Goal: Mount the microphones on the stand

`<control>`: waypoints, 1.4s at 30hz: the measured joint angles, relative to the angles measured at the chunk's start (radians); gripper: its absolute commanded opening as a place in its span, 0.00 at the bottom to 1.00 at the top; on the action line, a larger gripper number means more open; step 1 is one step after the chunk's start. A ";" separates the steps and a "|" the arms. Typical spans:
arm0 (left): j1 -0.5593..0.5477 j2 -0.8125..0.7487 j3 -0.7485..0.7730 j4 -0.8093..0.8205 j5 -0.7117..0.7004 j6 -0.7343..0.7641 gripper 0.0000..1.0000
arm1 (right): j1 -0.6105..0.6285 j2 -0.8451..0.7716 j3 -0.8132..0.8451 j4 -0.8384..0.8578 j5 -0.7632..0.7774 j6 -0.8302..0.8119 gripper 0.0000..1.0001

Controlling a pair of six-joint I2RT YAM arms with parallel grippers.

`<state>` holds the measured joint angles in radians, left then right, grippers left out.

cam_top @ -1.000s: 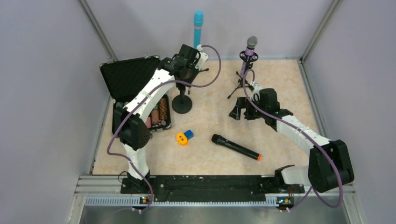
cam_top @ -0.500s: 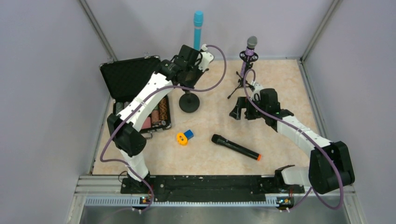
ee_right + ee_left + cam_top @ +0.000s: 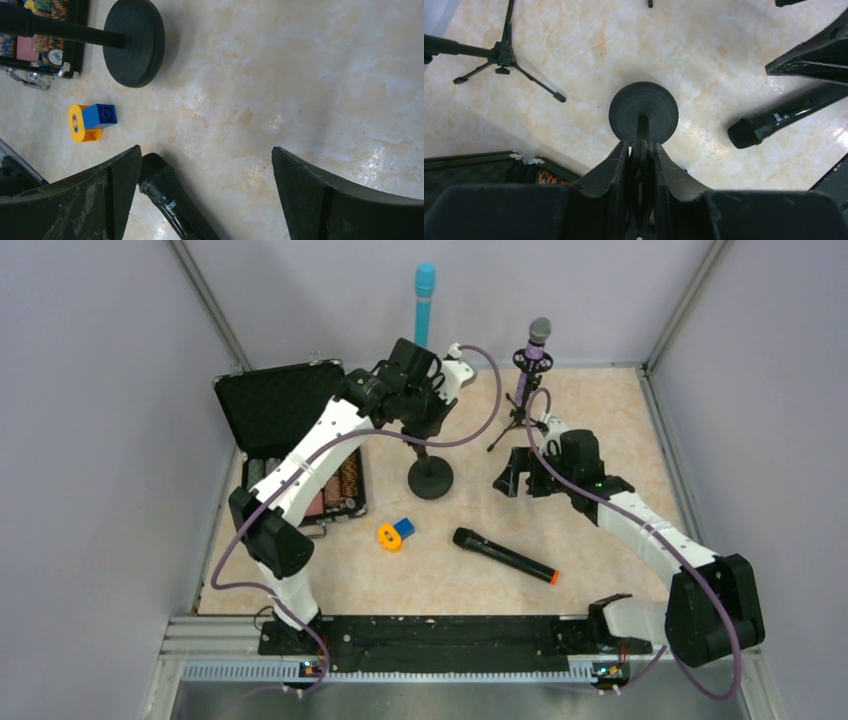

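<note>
My left gripper (image 3: pixel 418 432) (image 3: pixel 641 146) is shut on the pole of a black round-base stand (image 3: pixel 431 481) (image 3: pixel 629 107), with the pole pinched between both fingers. A light-blue mic (image 3: pixel 424 302) stands upright at the back; its lower end is hidden behind my left arm. A purple mic with a silver grille (image 3: pixel 537 338) sits in a tripod stand (image 3: pixel 517 418) (image 3: pixel 504 52). A black mic with an orange end (image 3: pixel 503 555) (image 3: pixel 774 119) lies on the floor. My right gripper (image 3: pixel 518 478) (image 3: pixel 206 152) is open above the floor, with the black mic's head (image 3: pixel 162 186) beside its left finger.
An open black case (image 3: pixel 285 405) holding several small items lies at the left. A small orange-and-blue object (image 3: pixel 394 533) (image 3: pixel 91 121) lies left of the black mic. The round base also shows in the right wrist view (image 3: pixel 135 42). Grey walls close in three sides.
My left arm has moved the round-base stand to the right and a little nearer, towards the middle. The right gripper and the black mic have stayed put.
</note>
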<state>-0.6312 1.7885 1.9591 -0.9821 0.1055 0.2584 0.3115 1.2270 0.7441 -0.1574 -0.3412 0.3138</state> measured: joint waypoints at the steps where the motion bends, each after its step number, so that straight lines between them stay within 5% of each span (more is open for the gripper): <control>1: -0.004 0.005 0.011 -0.011 0.013 0.005 0.00 | 0.000 -0.001 0.000 -0.001 0.000 -0.002 0.99; 18: -0.059 0.229 0.214 -0.149 0.076 0.134 0.01 | 0.000 -0.008 -0.017 -0.012 0.002 -0.007 0.99; 21: -0.072 0.232 0.216 -0.149 0.058 0.159 0.34 | 0.000 -0.009 -0.018 -0.019 0.004 -0.007 0.99; 24: -0.084 0.233 0.216 -0.149 0.043 0.187 0.52 | 0.000 -0.009 -0.018 -0.019 0.004 -0.007 0.99; 35: -0.093 0.232 0.191 -0.064 0.018 0.229 0.76 | 0.000 -0.017 -0.018 -0.027 0.008 -0.012 0.99; 42: -0.095 0.118 0.003 0.143 0.037 0.198 0.89 | 0.000 -0.023 -0.018 -0.029 0.008 -0.018 0.99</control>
<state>-0.7261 1.9068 1.9625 -0.8387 0.1421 0.4568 0.3115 1.2045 0.7261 -0.1860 -0.3328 0.2958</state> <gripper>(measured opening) 0.812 0.988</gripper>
